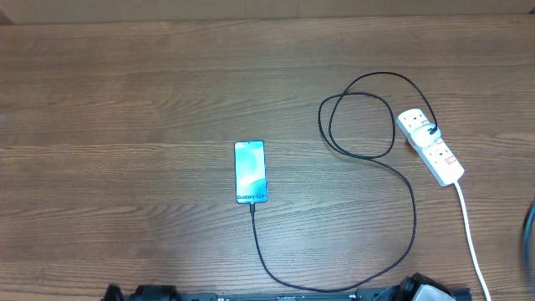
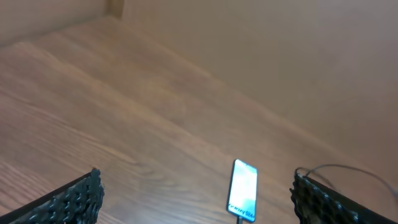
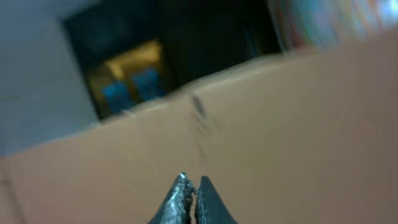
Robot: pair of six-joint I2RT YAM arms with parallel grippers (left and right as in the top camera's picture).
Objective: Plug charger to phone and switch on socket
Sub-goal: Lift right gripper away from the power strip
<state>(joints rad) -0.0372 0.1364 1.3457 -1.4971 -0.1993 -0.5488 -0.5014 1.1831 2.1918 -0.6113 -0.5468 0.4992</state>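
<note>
While the phone (image 1: 250, 172) lay well apart from every bench (image 1: 109, 125) edge, the left pincer (image 2: 198, 196) gaped empty and the right pincer (image 3: 191, 198) sat closed, empty.

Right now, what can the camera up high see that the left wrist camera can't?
Only the overhead view shows the white power strip with small red switches, its white cord, and the whole looping path of the long thin black cable. Only the left wrist view shows the left pincer up close, its black ridged fingers wide open, and the plain beige wall behind the table. Both show the slim smartphone with the light blue screen, the brown wooden table, and part of that cable.
</note>
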